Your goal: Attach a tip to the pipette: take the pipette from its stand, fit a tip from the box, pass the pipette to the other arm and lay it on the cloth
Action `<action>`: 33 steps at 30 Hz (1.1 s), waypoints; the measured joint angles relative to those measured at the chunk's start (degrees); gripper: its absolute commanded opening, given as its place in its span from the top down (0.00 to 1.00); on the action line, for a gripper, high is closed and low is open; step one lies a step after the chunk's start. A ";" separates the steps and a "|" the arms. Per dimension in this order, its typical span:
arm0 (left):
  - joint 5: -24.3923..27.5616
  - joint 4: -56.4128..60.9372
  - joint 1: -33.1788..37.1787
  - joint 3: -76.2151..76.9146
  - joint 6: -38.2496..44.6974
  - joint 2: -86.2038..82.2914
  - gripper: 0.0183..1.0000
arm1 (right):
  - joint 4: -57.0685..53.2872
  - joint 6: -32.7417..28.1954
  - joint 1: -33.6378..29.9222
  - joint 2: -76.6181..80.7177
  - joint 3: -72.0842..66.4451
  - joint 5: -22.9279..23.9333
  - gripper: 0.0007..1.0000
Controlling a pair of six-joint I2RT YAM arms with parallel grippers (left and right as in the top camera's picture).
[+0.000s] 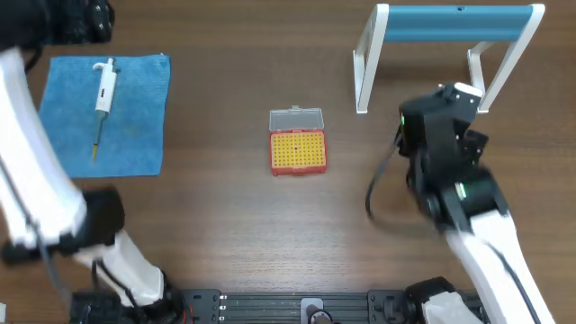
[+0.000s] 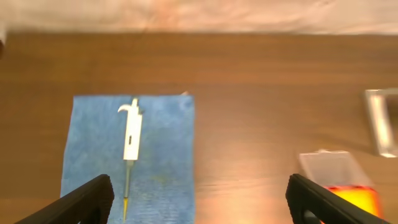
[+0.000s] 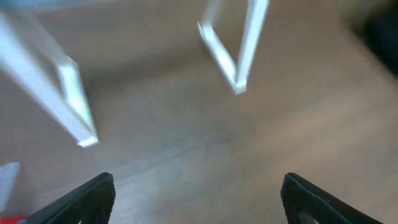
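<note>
The white pipette lies on the blue cloth at the table's far left, with a thin yellow tip at its lower end. In the left wrist view the pipette rests on the cloth, well beyond my left gripper, which hangs above it, open and holding nothing. The tip box, red with yellow tips and its clear lid folded back, sits mid-table. My right gripper is open and empty, near the white legs of the stand.
The pipette stand, a blue bar on white legs, is at the back right with the right arm just in front of it. The left arm runs along the left edge. Bare wood lies between cloth and box.
</note>
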 measured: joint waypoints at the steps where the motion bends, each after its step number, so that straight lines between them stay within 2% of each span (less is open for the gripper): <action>1: 0.04 0.07 -1.22 -1.70 0.00 -3.63 0.10 | 0.28 -1.44 1.49 -2.51 0.00 0.98 0.13; 4: 0.50 0.24 -5.42 -11.52 0.00 -16.41 0.10 | 1.79 -8.79 7.76 -12.37 -0.02 3.32 0.13; 6: 1.16 0.17 -9.44 -23.85 -0.07 -27.36 0.10 | 1.16 -14.21 12.09 -19.12 -0.09 3.76 0.13; 8: 2.03 0.48 -12.70 -32.24 -0.68 -34.60 0.10 | 0.11 -17.03 14.93 -23.74 -0.17 3.87 0.13; 10: 2.27 2.97 -16.72 -46.93 -3.15 -44.50 0.10 | -2.34 -19.93 17.92 -29.70 -0.28 4.04 0.13; 17: 2.56 21.24 -20.20 -79.03 -15.06 -65.35 0.10 | -11.43 -25.94 20.39 -50.62 -0.66 8.46 0.12; 18: 2.58 22.88 -20.22 -81.22 -16.52 -67.58 0.10 | -12.09 -27.36 20.39 -53.48 -0.66 8.57 0.09; 23: 2.60 27.30 -20.24 -88.43 -21.31 -75.69 0.10 | -16.20 -32.04 20.44 -60.92 -0.07 8.61 0.08; 33: 2.80 27.52 -20.24 -90.95 -22.73 -74.47 0.10 | -17.22 -33.59 20.46 -60.85 -0.68 8.41 0.08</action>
